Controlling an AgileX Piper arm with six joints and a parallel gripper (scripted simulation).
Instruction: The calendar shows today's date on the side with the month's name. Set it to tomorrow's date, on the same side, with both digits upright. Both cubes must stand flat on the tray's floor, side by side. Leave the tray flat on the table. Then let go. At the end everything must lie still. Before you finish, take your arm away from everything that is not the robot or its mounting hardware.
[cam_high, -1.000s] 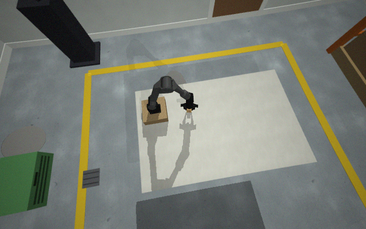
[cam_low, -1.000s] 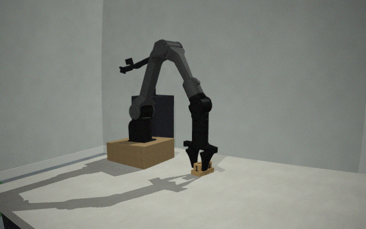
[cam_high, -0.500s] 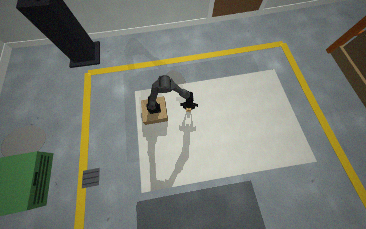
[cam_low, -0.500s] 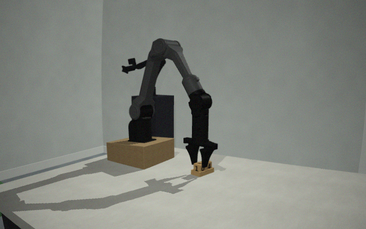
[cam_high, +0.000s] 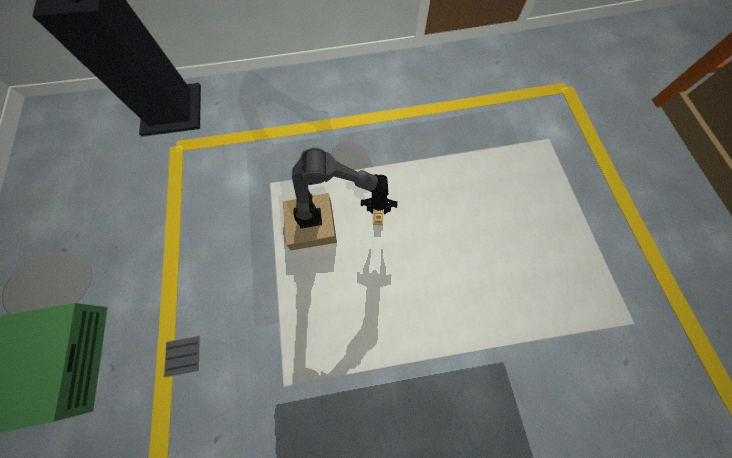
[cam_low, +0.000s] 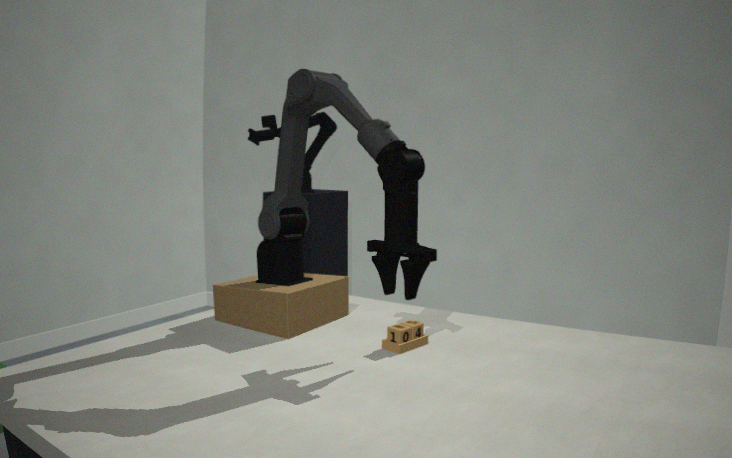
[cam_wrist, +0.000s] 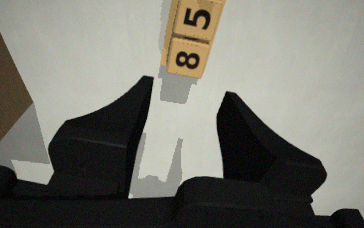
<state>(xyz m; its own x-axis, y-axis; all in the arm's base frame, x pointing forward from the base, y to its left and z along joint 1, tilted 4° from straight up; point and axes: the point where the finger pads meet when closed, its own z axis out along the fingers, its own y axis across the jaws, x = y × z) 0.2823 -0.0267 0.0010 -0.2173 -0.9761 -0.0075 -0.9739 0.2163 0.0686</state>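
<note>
Calendar on table, well below end effector, fingers apart, holding nothing

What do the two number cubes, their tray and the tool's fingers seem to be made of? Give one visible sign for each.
Cubes: probably wood, a matt tan surface with black printed digits.
Tray: likely the same wood, same tan colour, no gloss.
The tool fingers: dark matt plastic or coated metal; smooth black faces without shine leave it open.
</note>
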